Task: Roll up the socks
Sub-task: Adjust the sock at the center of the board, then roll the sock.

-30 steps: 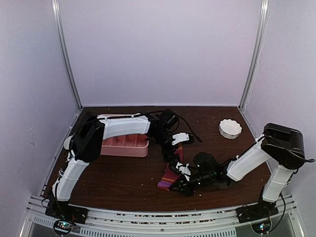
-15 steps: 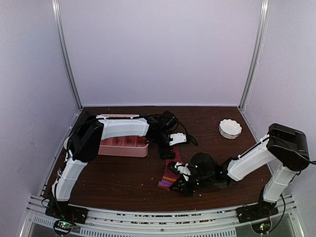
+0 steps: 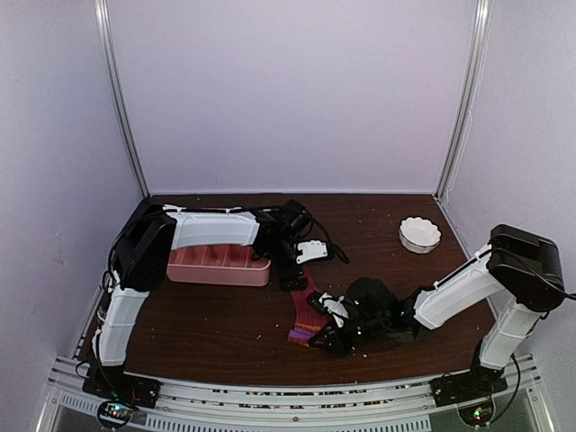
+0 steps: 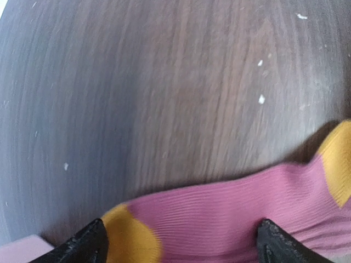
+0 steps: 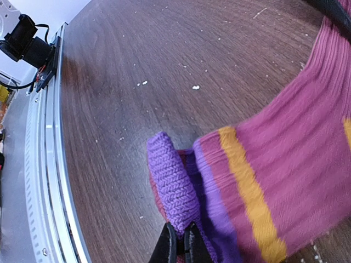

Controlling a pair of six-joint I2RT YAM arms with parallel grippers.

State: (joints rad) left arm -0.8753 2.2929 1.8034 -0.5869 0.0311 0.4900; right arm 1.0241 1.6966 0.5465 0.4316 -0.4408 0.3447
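Observation:
The socks (image 3: 307,313) lie in a striped purple, orange and dark red strip near the table's front middle. My right gripper (image 3: 321,339) lies low at their near end. In the right wrist view it (image 5: 181,242) is shut on the folded purple edge of the socks (image 5: 274,164), which is lifted a little off the wood. My left gripper (image 3: 294,268) hovers at the far end of the socks. In the left wrist view its fingertips stand wide apart (image 4: 181,244), open, with the dark red and orange fabric (image 4: 219,213) lying flat between them.
A pink tray (image 3: 216,266) stands at the back left, partly under the left arm. A small white bowl (image 3: 419,235) sits at the back right. The metal rail (image 3: 297,396) runs along the near edge of the brown table (image 3: 207,324).
My left gripper has moved left and slightly back, to the far end of the socks. The socks now lie more stretched out lengthwise. The right gripper keeps its grip in nearly the same place.

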